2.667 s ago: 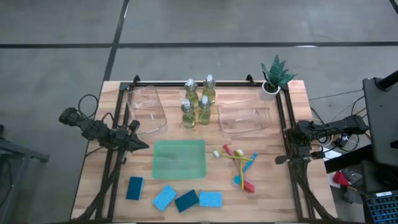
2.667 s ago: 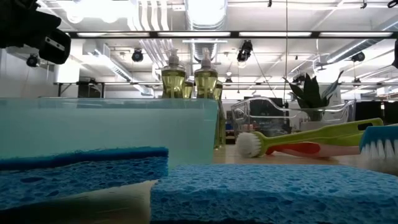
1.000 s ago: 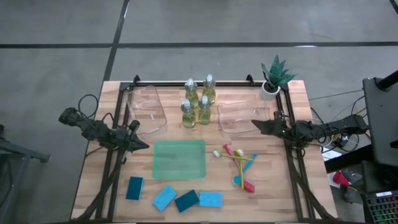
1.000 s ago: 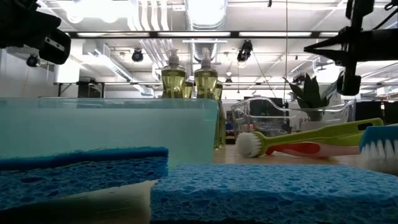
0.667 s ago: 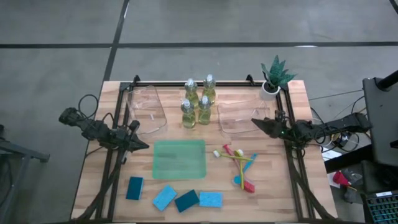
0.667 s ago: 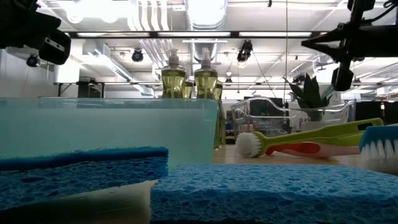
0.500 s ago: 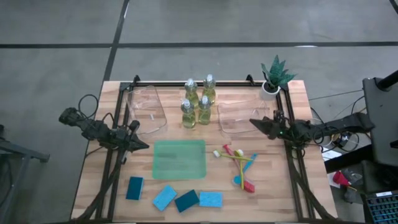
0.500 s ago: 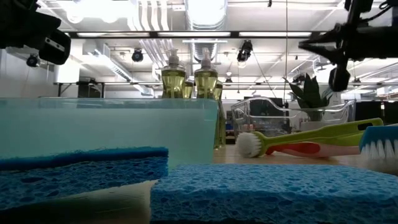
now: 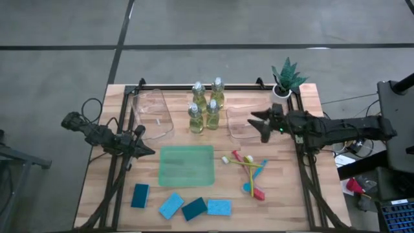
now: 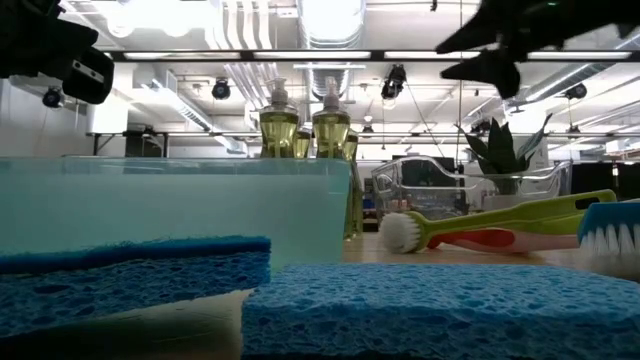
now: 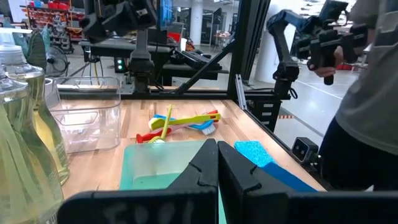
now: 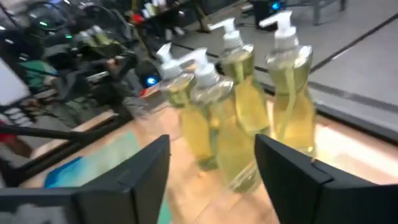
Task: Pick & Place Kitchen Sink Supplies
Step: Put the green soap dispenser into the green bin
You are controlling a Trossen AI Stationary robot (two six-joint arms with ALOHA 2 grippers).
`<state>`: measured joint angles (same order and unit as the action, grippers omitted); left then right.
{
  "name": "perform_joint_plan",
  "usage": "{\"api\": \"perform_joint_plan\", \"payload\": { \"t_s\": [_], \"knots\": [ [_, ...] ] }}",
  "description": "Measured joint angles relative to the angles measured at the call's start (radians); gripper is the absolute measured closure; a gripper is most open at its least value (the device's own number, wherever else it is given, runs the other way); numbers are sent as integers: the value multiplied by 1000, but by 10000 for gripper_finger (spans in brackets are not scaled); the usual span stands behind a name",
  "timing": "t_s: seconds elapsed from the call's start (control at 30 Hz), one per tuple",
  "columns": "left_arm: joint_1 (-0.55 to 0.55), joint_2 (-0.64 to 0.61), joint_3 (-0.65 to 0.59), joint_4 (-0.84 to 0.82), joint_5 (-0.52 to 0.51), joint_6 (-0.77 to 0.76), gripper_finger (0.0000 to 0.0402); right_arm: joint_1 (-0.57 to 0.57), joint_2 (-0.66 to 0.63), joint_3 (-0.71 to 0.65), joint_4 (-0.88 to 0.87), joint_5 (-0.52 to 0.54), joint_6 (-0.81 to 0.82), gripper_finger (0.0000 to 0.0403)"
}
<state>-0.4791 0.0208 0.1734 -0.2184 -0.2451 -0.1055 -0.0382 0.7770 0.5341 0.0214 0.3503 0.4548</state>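
Several clear bottles [image 9: 206, 107] of yellowish liquid with white pump caps stand upright in a cluster at the table's far middle. They fill my right wrist view [image 12: 236, 112]. My right gripper [image 9: 259, 125] hovers open above the right clear bin [image 9: 242, 129] and points toward the bottles, with nothing between its fingers [image 12: 146, 165]. Several blue sponges [image 9: 181, 206] lie flat along the near edge. Thin red, yellow and blue brushes [image 9: 249, 171] lie crossed at the near right. My left gripper [image 9: 150, 151] stays shut at the table's left [image 11: 216, 165].
A green mat [image 9: 186, 165] lies in the middle. A second clear bin [image 9: 152, 115] stands at the far left, and a small potted plant [image 9: 284, 83] at the far right corner. A black frame rail [image 9: 213, 87] runs along the far edge. A person [image 11: 367, 93] stands beside the table.
My right gripper has risen and swung from the table's right edge toward the left, out over the right bin and toward the bottles. It has rolled about its own axis, and its fingers have opened. Nothing on the table has moved.
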Motion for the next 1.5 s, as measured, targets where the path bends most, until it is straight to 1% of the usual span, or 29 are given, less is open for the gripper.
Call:
{"api": "perform_joint_plan", "payload": {
  "t_s": [0.1, 0.17, 0.3, 0.47, 0.67, 0.73, 0.87, 1.07, 1.17, 1.37, 1.5],
  "knots": [
    [0, 0, 0, 0, 0, 0, 401, -36, 116, 89, -2, 21, -22, 134],
    [0, 0, 0, 0, 0, 0, 401, -59, 203, 142, -24, 26, -69, 115],
    [0, 0, 0, 0, 0, 0, 401, -95, 371, 257, -51, 8, -114, 85],
    [0, 0, 0, 0, 0, 0, 401, -118, 560, 396, -130, -38, -127, 66],
    [0, 0, 0, 0, 0, 0, 401, -117, 710, 531, -197, -62, -201, 63],
    [0, 0, 0, 0, 0, 0, 401, -117, 745, 563, -228, -66, -203, 67],
    [0, 0, 0, 0, 0, 0, 401, -117, 793, 600, -231, -66, -239, 71],
    [0, 0, 0, 0, 0, 0, 401, -123, 842, 620, -227, -64, -248, 71],
    [0, 0, 0, 0, 0, 0, 401, -124, 840, 609, -220, -64, -248, 71],
    [0, 0, 0, 0, 0, 0, 401, -143, 829, 560, -108, -64, -247, 71],
    [0, 0, 0, 0, 0, 0, 401, -161, 829, 522, -75, -63, -230, 70]
  ]
}}
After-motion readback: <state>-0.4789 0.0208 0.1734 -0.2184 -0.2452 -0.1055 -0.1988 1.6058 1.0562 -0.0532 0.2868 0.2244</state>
